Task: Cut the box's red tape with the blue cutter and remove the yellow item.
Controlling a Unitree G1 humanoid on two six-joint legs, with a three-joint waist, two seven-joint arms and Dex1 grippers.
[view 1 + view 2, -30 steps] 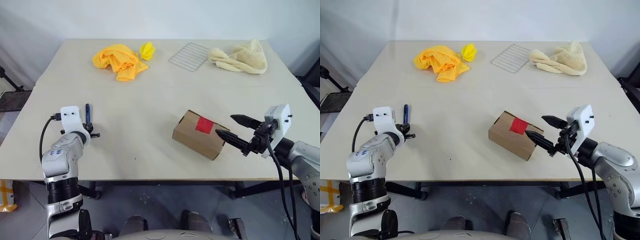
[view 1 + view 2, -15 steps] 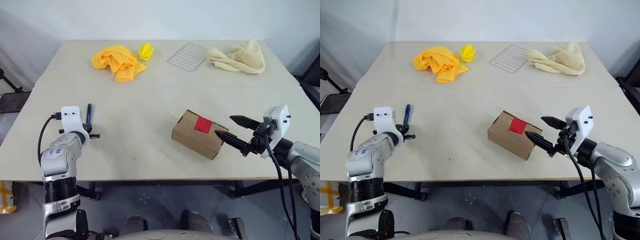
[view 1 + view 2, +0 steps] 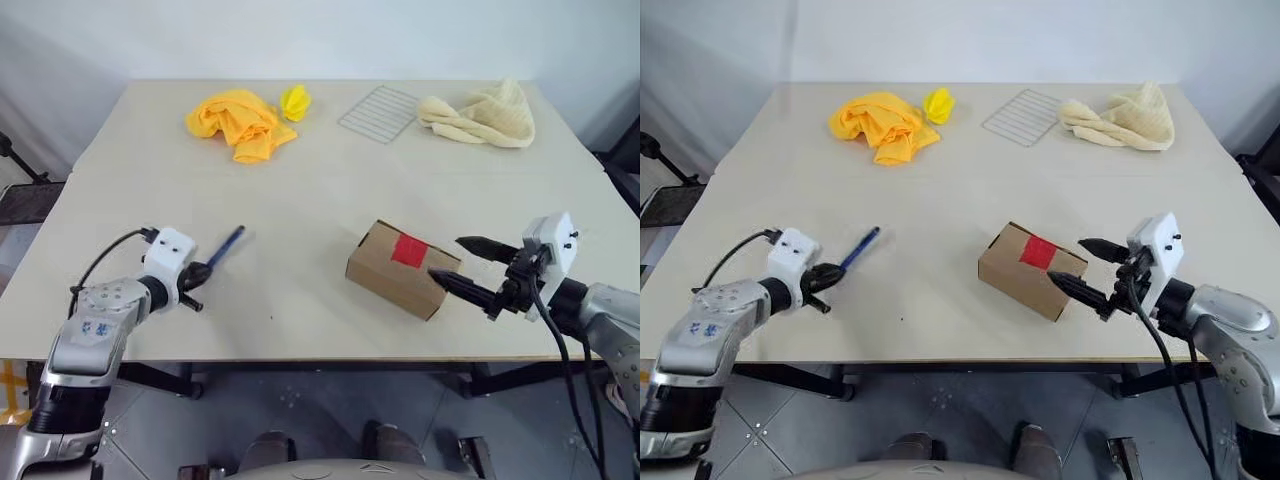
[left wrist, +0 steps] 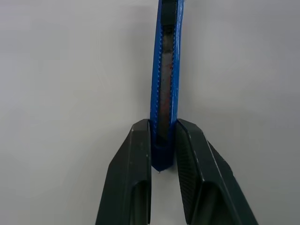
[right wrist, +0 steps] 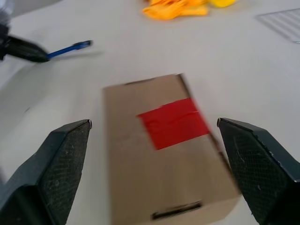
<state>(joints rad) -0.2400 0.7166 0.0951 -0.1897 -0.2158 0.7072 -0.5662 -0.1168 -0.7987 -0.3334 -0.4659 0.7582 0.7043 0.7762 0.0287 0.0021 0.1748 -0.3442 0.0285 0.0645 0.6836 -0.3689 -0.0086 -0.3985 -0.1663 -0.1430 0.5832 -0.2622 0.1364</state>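
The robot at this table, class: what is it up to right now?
The left gripper is shut on the blue cutter, holding it by one end with the rest pointing to the far right. The right gripper is open beside the box's end, not gripping it. The red tape looks uncut and the box is closed. Orange cloth, a wire rack and a cream towel lie at the far side.

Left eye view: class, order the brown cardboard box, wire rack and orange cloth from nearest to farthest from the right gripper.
1. Brown cardboard box, just beside the right gripper.
2. Wire rack, far edge, ahead.
3. Orange cloth, far left.
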